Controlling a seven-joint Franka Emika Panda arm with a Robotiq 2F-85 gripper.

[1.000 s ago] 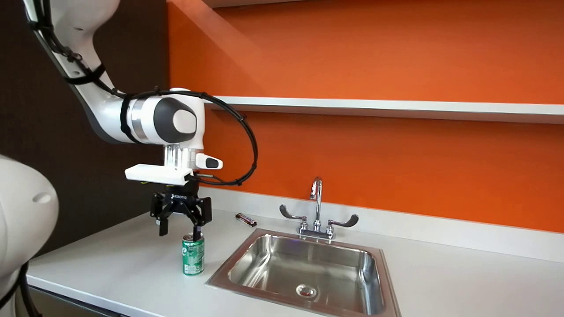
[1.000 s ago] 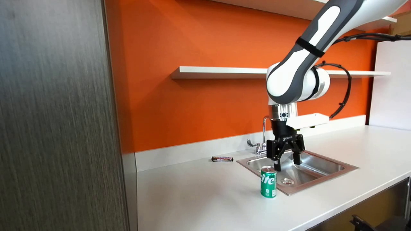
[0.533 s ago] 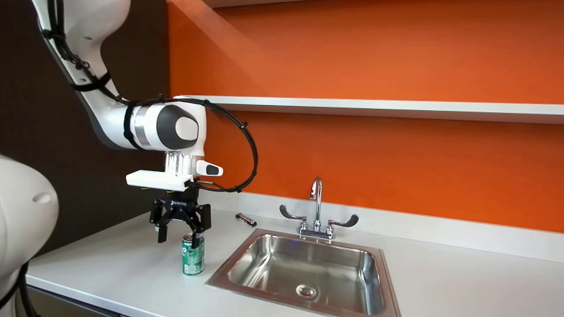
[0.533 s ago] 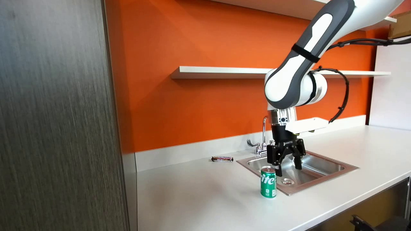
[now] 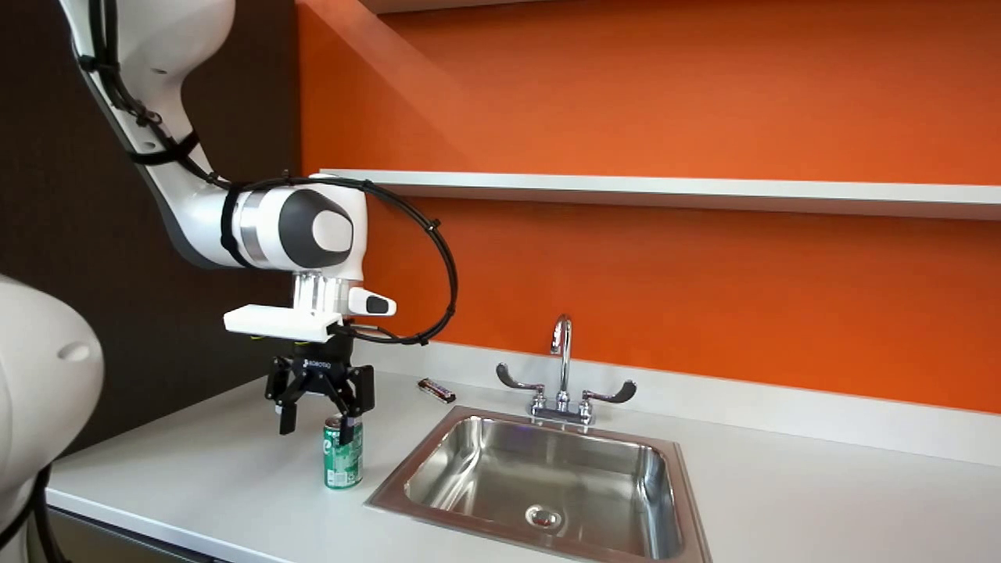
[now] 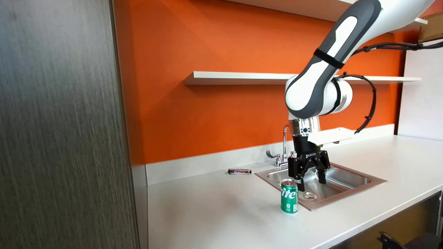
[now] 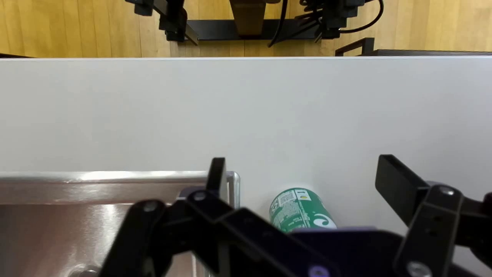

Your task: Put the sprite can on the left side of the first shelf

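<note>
1. The Sprite can [image 6: 289,200] stands upright on the white counter [image 6: 207,221], just beside the sink [image 5: 423,453]; I see it by the sink corner nearest both the counter's front edge and the dark panel [image 6: 65,124] at the counter's end.
2. The gripper [image 5: 317,428] hangs pointing down over that same part of the counter, with its two fingers [image 7: 398,188] spread well apart.
3. In an exterior view, one fingertip [image 5: 346,432] crosses in front of the can's upper part; from here I can't tell whether they touch.
4. In the wrist view, the can shows between the fingers, partly hidden behind the gripper's body, and a strip of wooden floor [image 7: 88,30] lies past the counter's front edge.
5. The first shelf [image 6: 238,77] runs along the orange wall [image 5: 704,305], well above the counter's back edge, in both exterior views; the arm [image 6: 306,91] blocks part of it.
6. Part of a higher shelf [image 6: 294,5] shows above that.
7. A wrapped bar [image 5: 436,390] lies near the counter's back edge, close to the sink's back corner on the dark panel's side.
8. A chrome faucet [image 5: 565,352] with two lever handles rises at the sink's back edge.
</note>
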